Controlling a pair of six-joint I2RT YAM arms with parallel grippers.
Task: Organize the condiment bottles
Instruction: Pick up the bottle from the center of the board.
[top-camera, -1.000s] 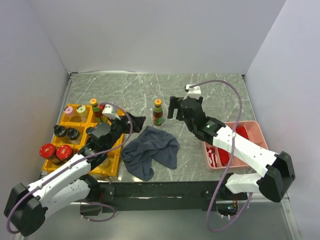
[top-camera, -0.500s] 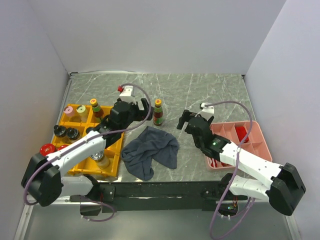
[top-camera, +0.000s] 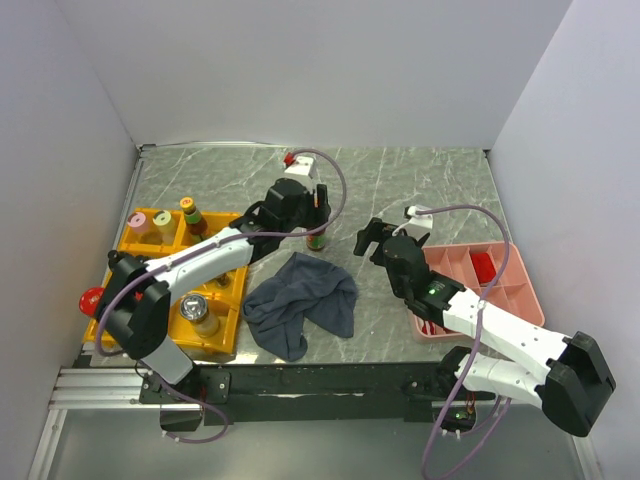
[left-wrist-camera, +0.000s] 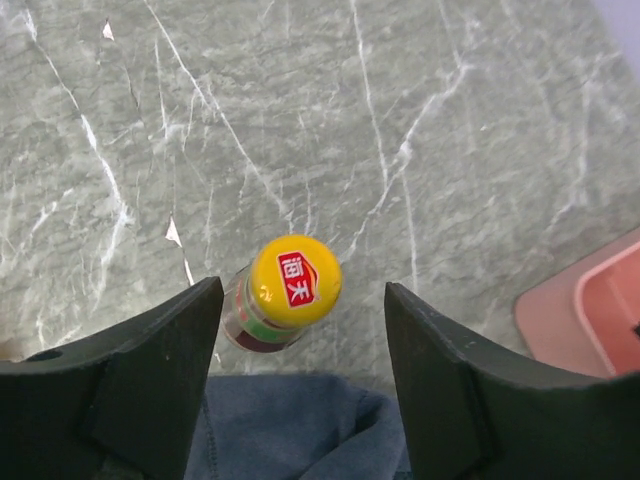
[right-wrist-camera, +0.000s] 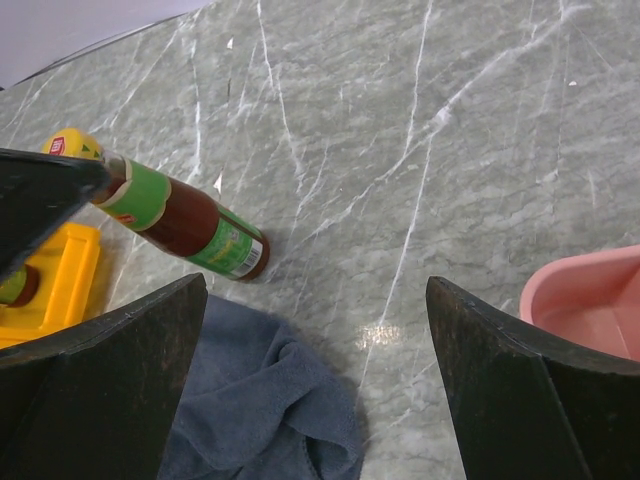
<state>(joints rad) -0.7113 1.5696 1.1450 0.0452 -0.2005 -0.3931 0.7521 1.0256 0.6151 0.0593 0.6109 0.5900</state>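
Left end effector open around one yellow-topped bottle, right end effector wide; one cloth, grey surface, white walls.

Note: in your overhead view the left arm covers part of the yellow tray and most of the sauce bottle. From the right wrist, the pink tray runs off the edge, and the bottle's label print is illegible.
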